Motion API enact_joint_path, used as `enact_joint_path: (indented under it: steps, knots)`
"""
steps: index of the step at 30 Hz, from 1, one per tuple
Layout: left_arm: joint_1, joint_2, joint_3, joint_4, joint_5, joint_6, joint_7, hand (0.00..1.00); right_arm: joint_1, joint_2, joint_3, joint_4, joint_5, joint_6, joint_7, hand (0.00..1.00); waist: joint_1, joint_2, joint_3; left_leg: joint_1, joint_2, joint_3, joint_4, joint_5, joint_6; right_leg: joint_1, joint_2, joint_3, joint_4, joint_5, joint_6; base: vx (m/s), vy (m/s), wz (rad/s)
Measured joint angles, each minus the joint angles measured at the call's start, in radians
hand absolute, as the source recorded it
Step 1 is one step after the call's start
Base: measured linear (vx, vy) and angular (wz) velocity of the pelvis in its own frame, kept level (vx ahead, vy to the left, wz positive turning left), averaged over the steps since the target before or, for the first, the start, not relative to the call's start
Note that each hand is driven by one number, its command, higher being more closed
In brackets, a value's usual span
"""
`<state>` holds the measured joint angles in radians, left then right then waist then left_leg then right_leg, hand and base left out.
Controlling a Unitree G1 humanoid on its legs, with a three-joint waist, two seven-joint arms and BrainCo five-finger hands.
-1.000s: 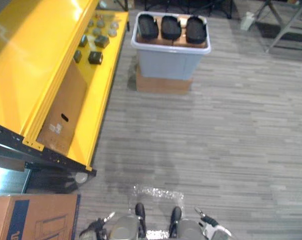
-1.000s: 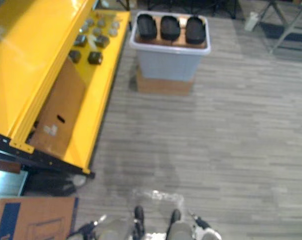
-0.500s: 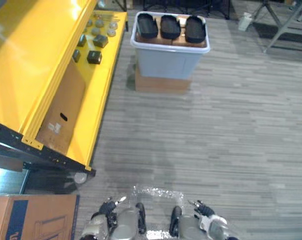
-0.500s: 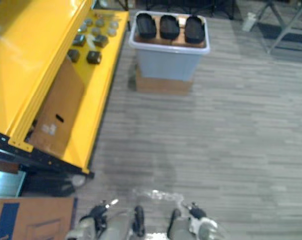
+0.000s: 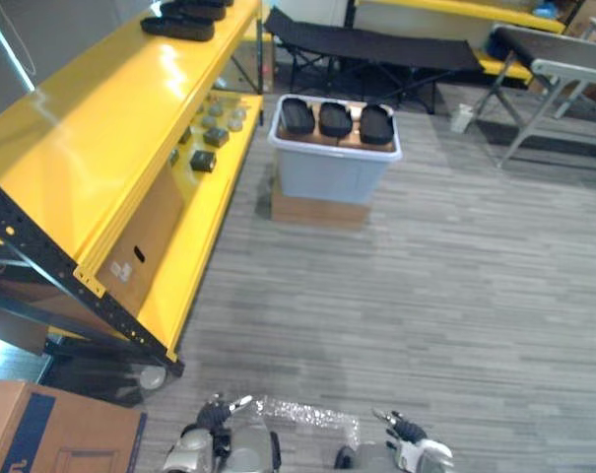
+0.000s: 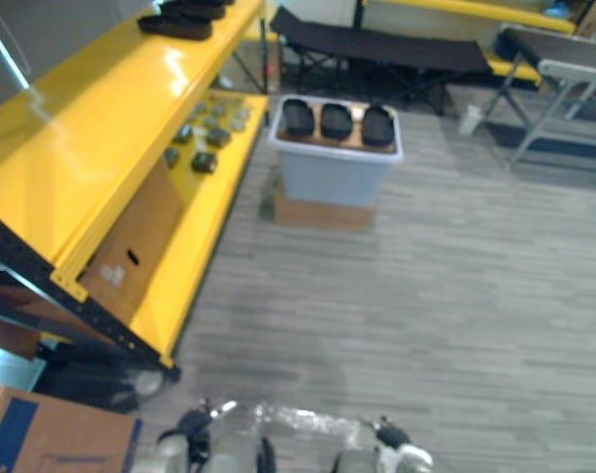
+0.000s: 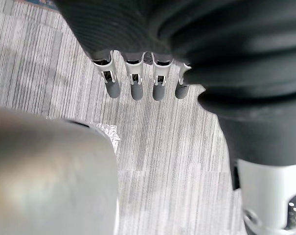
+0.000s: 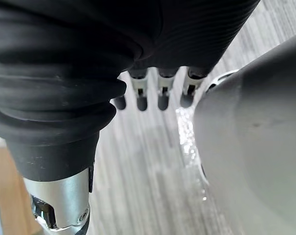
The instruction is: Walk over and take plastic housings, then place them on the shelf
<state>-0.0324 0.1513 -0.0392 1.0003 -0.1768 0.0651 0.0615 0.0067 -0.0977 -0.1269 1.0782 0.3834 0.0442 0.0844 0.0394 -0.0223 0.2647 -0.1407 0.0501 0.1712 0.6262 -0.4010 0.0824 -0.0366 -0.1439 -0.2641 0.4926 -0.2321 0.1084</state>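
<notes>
Three black plastic housings [image 5: 337, 120] lie side by side in the top of a grey bin [image 5: 332, 175] across the floor ahead. More black housings [image 5: 184, 22] rest at the far end of the yellow shelf [image 5: 91, 138] on my left. My left hand [image 5: 216, 418] and right hand [image 5: 404, 432] hang low at the near edge, far from the bin. The left hand's fingers [image 7: 133, 84] point straight down over the carpet with nothing in them. The right hand's fingers [image 8: 160, 96] are straight too and hold nothing.
The bin stands on a flat cardboard box [image 5: 317, 209]. Small dark parts [image 5: 205, 148] lie on the lower yellow shelf, beside a cardboard sheet [image 5: 140, 246]. A large carton [image 5: 51, 439] sits near left. A black cot [image 5: 376, 44] and metal legs [image 5: 534, 99] stand beyond.
The camera has tipped up, so the shelf top and the far room have come into the picture. Both hands stay low at my sides with fingers straight.
</notes>
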Motion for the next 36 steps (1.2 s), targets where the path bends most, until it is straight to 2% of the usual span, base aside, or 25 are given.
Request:
enact_joint_path:
  steps: [2,5,6,8,9,10,11,14,15,16,17,18,19,21,22,23,24,25,27,29,31,32,33,34,36]
  knots:
    - [0.007,0.019,0.012,0.003,0.02,0.017,0.004,0.0,-0.001,-0.001,-0.063,-0.016,0.016,0.0,0.005,0.0,-0.005,0.014,0.021,0.007,0.038,0.004,0.041,-0.033,-0.004,-0.067,0.007,0.016,0.121,-0.016,-0.025,0.02,-0.003,-0.27]
    - [0.035,0.028,0.034,0.006,0.03,0.056,0.005,0.0,0.014,0.014,-0.122,-0.015,0.011,0.016,0.025,0.0,-0.003,0.004,0.024,0.017,0.093,-0.005,0.045,-0.055,-0.031,-0.109,0.054,0.026,-0.018,-0.004,-0.01,0.1,-0.111,-0.1]
    - [0.034,0.023,0.042,0.006,0.033,0.065,0.002,0.0,0.028,0.018,-0.149,-0.007,-0.004,0.045,0.029,0.0,0.001,0.004,0.024,0.018,0.109,-0.009,0.044,-0.065,-0.043,-0.127,0.064,0.031,-0.108,0.024,0.018,0.16,-0.149,-0.04]
    - [0.033,0.014,0.073,0.006,0.038,0.073,0.004,0.0,0.071,0.021,-0.215,-0.006,-0.049,0.088,0.028,0.0,-0.001,0.005,0.024,0.039,0.125,-0.014,0.045,-0.093,-0.073,-0.138,0.061,0.04,-0.19,0.137,0.016,0.19,-0.141,0.02]
    - [0.033,0.012,0.076,0.005,0.037,0.073,0.004,0.0,0.081,0.021,-0.217,-0.005,-0.059,0.094,0.028,0.0,0.0,0.005,0.023,0.043,0.127,-0.014,0.045,-0.098,-0.079,-0.134,0.062,0.039,-0.191,0.154,0.016,0.31,-0.201,0.04]
    - [0.032,0.01,0.078,0.003,0.034,0.073,0.004,0.0,0.118,0.032,-0.227,0.001,-0.1,0.117,0.029,0.0,0.001,0.008,0.022,0.064,0.137,-0.015,0.046,-0.117,-0.103,-0.119,0.068,0.038,-0.178,0.207,-0.008,0.33,-0.18,0.02]
    - [0.03,0.0,0.078,0.0,0.026,0.073,0.004,0.0,0.142,0.035,-0.252,0.001,-0.122,0.129,0.031,0.0,-0.001,0.025,0.022,0.087,0.153,-0.02,0.038,-0.13,-0.121,-0.127,0.077,0.033,-0.112,0.16,-0.029,0.41,-0.207,0.01]
    - [0.034,-0.021,0.086,-0.007,-0.017,0.071,0.013,0.0,0.174,0.048,-0.262,-0.005,-0.133,0.135,0.027,0.0,-0.034,0.02,-0.003,0.131,0.121,-0.024,-0.002,-0.136,-0.131,-0.188,0.02,0.027,0.092,-0.013,-0.047,0.38,-0.159,0.24]
    - [0.033,-0.041,0.098,-0.006,-0.023,0.069,0.016,0.0,0.175,0.042,-0.262,-0.005,-0.134,0.135,0.025,0.0,-0.039,0.036,-0.008,0.114,0.127,-0.025,0.042,-0.132,-0.132,-0.186,0.019,0.017,0.111,-0.033,-0.051,0.44,-0.133,0.3]
    - [0.036,-0.084,0.137,-0.009,-0.052,0.06,0.017,0.0,0.173,0.02,-0.262,0.006,-0.137,0.131,0.016,0.0,-0.04,0.067,-0.005,0.064,0.156,-0.027,0.18,-0.093,-0.143,-0.171,0.02,0.01,0.145,-0.058,-0.057,0.42,-0.072,0.23]
    - [0.036,-0.106,0.151,-0.008,-0.089,0.039,0.013,0.0,0.172,0.001,-0.256,0.007,-0.136,0.125,0.003,0.0,-0.043,0.093,-0.007,0.02,0.184,-0.029,0.325,0.011,-0.142,-0.114,0.023,-0.009,0.127,-0.062,-0.062,0.51,-0.074,0.25]
    - [0.038,-0.107,0.152,-0.006,-0.102,0.033,0.01,0.0,0.17,-0.005,-0.245,0.007,-0.134,0.117,0.001,0.0,-0.044,0.092,-0.003,-0.005,0.193,-0.033,0.391,0.077,-0.135,-0.072,0.022,-0.016,0.097,-0.063,-0.062,0.44,-0.006,0.39]
    - [0.047,-0.106,0.155,-0.012,-0.126,0.027,0.004,0.0,0.161,-0.017,-0.226,0.006,-0.131,0.101,0.002,0.0,-0.041,0.096,0.0,-0.051,0.195,-0.032,0.471,0.062,-0.111,0.018,0.021,-0.018,0.024,-0.062,-0.062,0.44,0.034,0.46]
    - [0.062,-0.109,0.181,-0.052,-0.165,0.027,-0.004,0.0,0.112,-0.034,-0.181,0.005,-0.122,0.056,0.005,0.0,-0.02,0.089,0.004,-0.145,0.125,-0.054,0.392,0.052,-0.107,0.105,-0.003,-0.018,-0.077,-0.059,-0.056,0.39,0.079,0.26]
    - [0.073,-0.107,0.199,-0.086,-0.18,0.024,-0.006,0.0,0.045,-0.046,-0.145,-0.001,-0.116,0.019,0.005,0.0,0.007,0.077,0.013,-0.203,0.069,-0.062,0.233,0.059,-0.113,0.129,-0.028,-0.013,-0.122,-0.052,-0.043,0.31,0.149,-0.27]
    - [0.082,-0.102,0.224,-0.098,-0.175,0.019,-0.007,0.0,-0.015,-0.058,-0.124,-0.015,-0.078,-0.018,0.004,0.0,0.04,0.078,0.027,-0.212,0.038,-0.079,-0.014,0.133,-0.135,0.144,-0.041,-0.007,-0.132,-0.057,-0.025,0.29,0.17,-0.51]
    - [0.1,-0.098,0.226,-0.097,-0.174,0.016,-0.008,0.0,-0.045,-0.07,-0.112,-0.034,-0.058,-0.034,0.002,0.0,0.061,0.085,0.032,-0.204,0.038,-0.079,-0.121,0.256,-0.134,0.149,-0.04,0.002,-0.128,-0.073,0.0,0.3,0.19,-0.65]
    - [0.127,-0.084,0.245,-0.074,-0.169,0.008,-0.011,0.0,-0.088,-0.056,-0.068,-0.081,-0.024,-0.054,-0.002,0.0,0.083,0.054,0.054,-0.159,0.016,-0.041,-0.138,0.309,-0.098,0.175,-0.069,0.052,-0.125,-0.102,0.021,0.3,0.147,-0.28]
    - [0.161,-0.067,0.276,-0.069,-0.167,0.003,-0.02,0.0,-0.131,-0.05,-0.035,-0.131,-0.002,-0.069,0.0,0.0,0.092,0.018,0.071,-0.163,-0.007,-0.053,-0.125,0.271,-0.102,0.19,-0.062,0.064,-0.137,-0.097,-0.009,0.32,0.071,0.17]
    - [0.189,-0.053,0.278,-0.041,-0.145,0.003,-0.045,0.0,-0.156,-0.058,-0.043,-0.127,0.001,-0.068,-0.005,0.0,0.113,-0.002,0.075,-0.174,-0.01,-0.06,-0.036,0.183,-0.098,0.211,-0.06,0.076,-0.12,-0.079,0.015,0.28,0.085,0.17]
    - [0.207,-0.06,0.277,-0.036,-0.104,0.001,-0.053,0.0,-0.146,-0.055,-0.039,-0.102,0.016,-0.067,-0.011,0.0,0.117,-0.032,0.068,-0.156,-0.019,-0.055,-0.002,0.121,-0.079,0.16,-0.094,0.086,0.039,-0.081,0.018,0.29,0.121,-0.04]
    - [0.206,-0.042,0.275,-0.036,-0.09,-0.006,-0.056,0.0,-0.139,-0.05,-0.038,-0.078,0.011,-0.066,-0.01,0.0,0.113,-0.058,0.068,-0.13,-0.036,-0.045,-0.001,0.091,-0.068,0.08,-0.147,0.084,0.225,-0.044,0.055,0.32,0.072,-0.16]
    - [0.203,-0.038,0.271,-0.037,-0.092,-0.011,-0.056,0.0,-0.135,-0.049,-0.039,-0.056,-0.001,-0.064,-0.01,0.0,0.11,-0.063,0.07,-0.11,-0.038,-0.04,-0.001,0.078,-0.061,0.04,-0.169,0.083,0.314,-0.017,0.052,0.32,0.049,-0.18]
    - [0.188,-0.034,0.267,-0.037,-0.094,-0.025,-0.056,0.0,-0.108,-0.048,-0.04,-0.014,-0.024,-0.062,-0.007,0.0,0.104,-0.064,0.07,-0.064,-0.034,-0.041,-0.001,0.054,-0.05,-0.005,-0.185,0.069,0.409,-0.061,0.032,0.45,-0.004,-0.06]
    - [0.162,-0.021,0.256,-0.043,-0.102,-0.063,-0.058,0.0,-0.052,-0.039,-0.04,0.026,-0.046,-0.037,0.003,0.0,0.083,-0.053,0.071,0.009,-0.021,-0.048,-0.028,0.045,-0.053,-0.041,-0.167,0.022,0.373,-0.125,0.008,0.44,-0.073,0.06]
